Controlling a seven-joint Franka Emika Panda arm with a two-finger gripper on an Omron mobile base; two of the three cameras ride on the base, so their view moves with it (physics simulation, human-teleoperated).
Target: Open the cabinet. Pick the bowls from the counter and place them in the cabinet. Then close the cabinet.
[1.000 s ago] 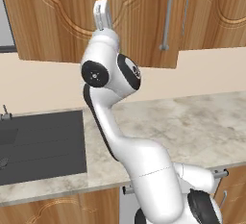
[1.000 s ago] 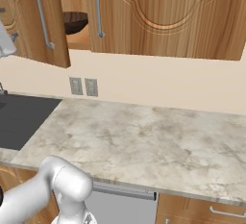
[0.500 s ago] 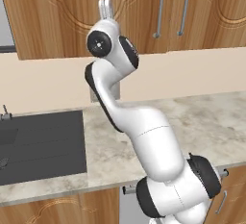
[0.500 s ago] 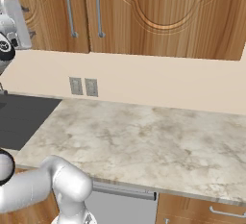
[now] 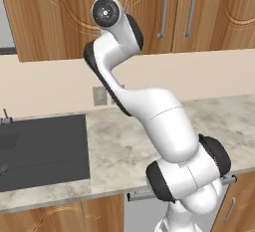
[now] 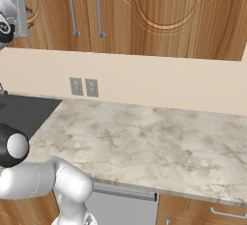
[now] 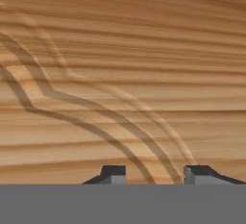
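The two-finger gripper [image 7: 150, 172], fingers part-closed on nothing, faces the warm-brown carved wooden cabinet [image 5: 60, 17] at upper left; pushing closer risks scraping the door panel.

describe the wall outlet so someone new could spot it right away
Start at the marbled stone counter and look up its beige back wall, under the wooden cabinet. The outlet is a pair of small grey plates side by side, just right of the dark sink, the wall's one fixture.
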